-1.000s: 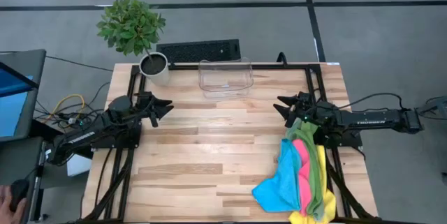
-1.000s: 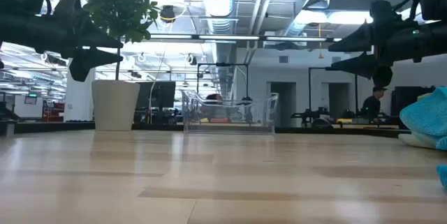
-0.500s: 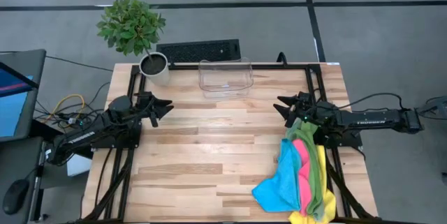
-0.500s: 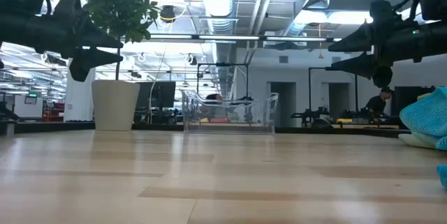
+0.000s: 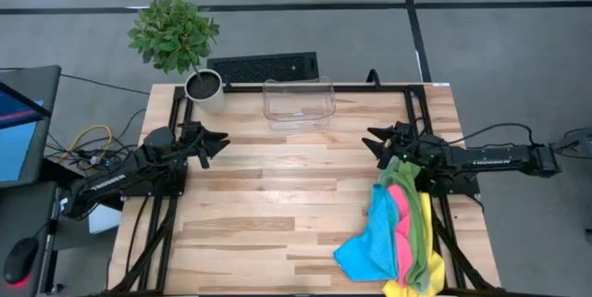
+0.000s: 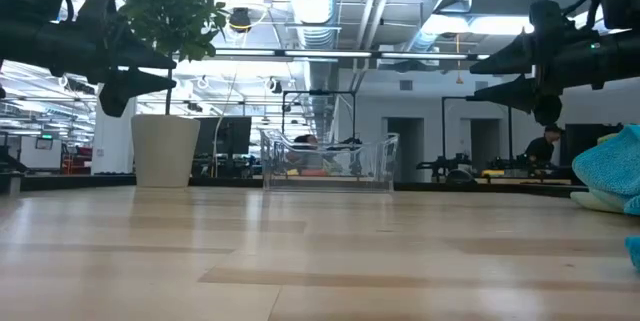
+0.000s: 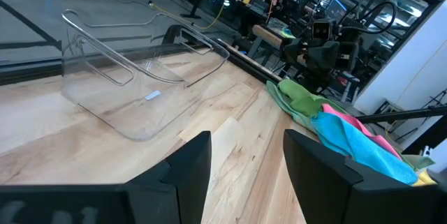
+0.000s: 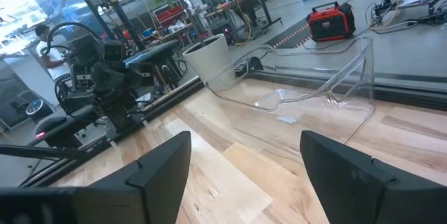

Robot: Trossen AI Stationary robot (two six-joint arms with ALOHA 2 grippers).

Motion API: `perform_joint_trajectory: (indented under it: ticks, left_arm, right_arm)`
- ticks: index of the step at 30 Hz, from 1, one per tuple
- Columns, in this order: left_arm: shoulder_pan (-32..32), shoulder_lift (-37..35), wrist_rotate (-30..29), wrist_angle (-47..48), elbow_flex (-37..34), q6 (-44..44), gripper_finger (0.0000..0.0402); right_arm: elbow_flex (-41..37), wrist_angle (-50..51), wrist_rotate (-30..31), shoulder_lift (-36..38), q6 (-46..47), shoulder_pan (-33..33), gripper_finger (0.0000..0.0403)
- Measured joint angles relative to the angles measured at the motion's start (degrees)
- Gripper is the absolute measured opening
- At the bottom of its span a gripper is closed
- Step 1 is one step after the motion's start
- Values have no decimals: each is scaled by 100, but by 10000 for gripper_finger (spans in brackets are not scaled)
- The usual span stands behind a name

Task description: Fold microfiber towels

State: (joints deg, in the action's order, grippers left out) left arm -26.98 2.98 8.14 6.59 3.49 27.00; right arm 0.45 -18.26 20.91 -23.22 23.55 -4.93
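Note:
A heap of microfiber towels (image 5: 398, 232) lies on the table's right side near the front edge: bright blue (image 5: 368, 246), pink (image 5: 402, 214), green (image 5: 421, 228) and yellow (image 5: 407, 288), overlapping. The left wrist view shows the same towels (image 7: 339, 130). My left gripper (image 5: 220, 142) hovers open above the table's left edge, pointing right. My right gripper (image 5: 374, 140) hovers open above the right edge, just beyond the heap's far end, pointing left. Nothing is between either pair of fingers.
A clear plastic bin (image 5: 298, 103) stands at the middle of the far edge. A potted plant (image 5: 180, 43) in a white pot stands at the far left corner. Bare wood (image 5: 287, 195) lies between the arms.

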Motion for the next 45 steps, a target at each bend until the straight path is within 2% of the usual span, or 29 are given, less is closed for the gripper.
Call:
perform_joint_trajectory:
  ticks: [16, 20, 25, 27, 33, 38, 42, 45]
  left_arm:
    - [0, 0, 2, 0, 0, 22, 171]
    - [1, 0, 0, -3, -1, 222, 171]
    - [0, 0, -8, -209, -27, 904, 171]
    - [2, 0, -152, -305, -41, 1033, 171]
    - [0, 0, -1095, -255, -42, 1140, 171]
    - [0, 0, -1438, -232, -29, 1697, 171]
    - [2, 0, -1559, -260, -26, 1614, 171]
    - [0, 0, -1915, -395, -15, 1670, 171]
  right_arm:
    - [2, -16, 0, 1, 0, 0, 295]
    - [1, -18, 0, 1, 0, 2, 295]
    - [0, -18, 0, 0, 0, 2, 295]
    - [0, -18, 2, 2, -2, 0, 295]
    - [0, -20, 11, 2, -2, 0, 295]
    - [2, -32, 17, 0, -2, 1, 295]
    - [0, -132, 20, 0, -2, -7, 295]
    - [2, -313, 94, 1, -4, -81, 295]
